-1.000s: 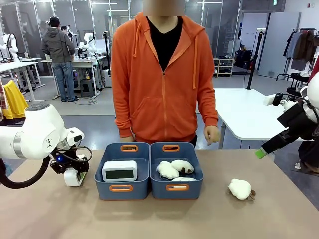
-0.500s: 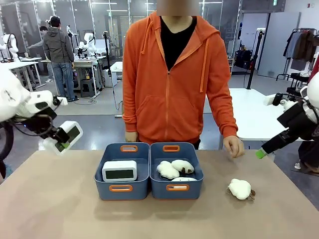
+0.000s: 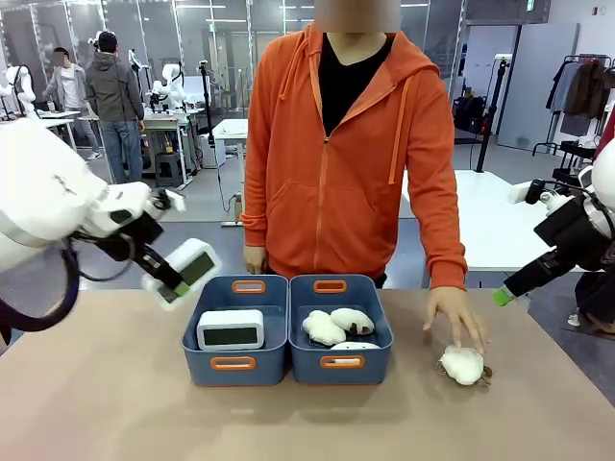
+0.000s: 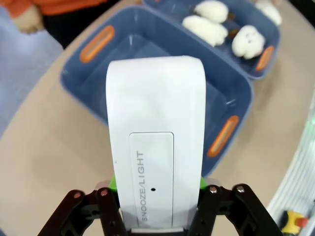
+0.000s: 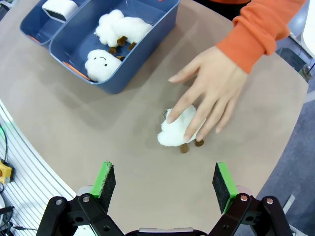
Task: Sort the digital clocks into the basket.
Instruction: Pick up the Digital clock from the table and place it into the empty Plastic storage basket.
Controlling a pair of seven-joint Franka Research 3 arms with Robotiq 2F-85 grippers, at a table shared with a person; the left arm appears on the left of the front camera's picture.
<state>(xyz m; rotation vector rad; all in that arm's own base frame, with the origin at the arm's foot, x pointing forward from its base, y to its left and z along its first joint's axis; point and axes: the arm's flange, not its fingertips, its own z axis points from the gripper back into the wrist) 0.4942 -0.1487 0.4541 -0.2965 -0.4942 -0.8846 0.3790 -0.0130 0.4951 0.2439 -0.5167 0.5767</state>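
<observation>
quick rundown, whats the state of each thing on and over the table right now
left gripper: shut on the carried clock
carried clock: in the air, tilted, by the left tub's rim
other clock: lying in the left tub
left tub: holds one clock
right tub: holds plush toys
loose plush toy: on the table, under the person's hand
right gripper: open, empty

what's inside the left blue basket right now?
One digital clock stands in the left basket, screen facing the front camera. In the left wrist view, the second clock, shut in the left gripper, covers much of the basket floor, hiding the clock inside.
</observation>
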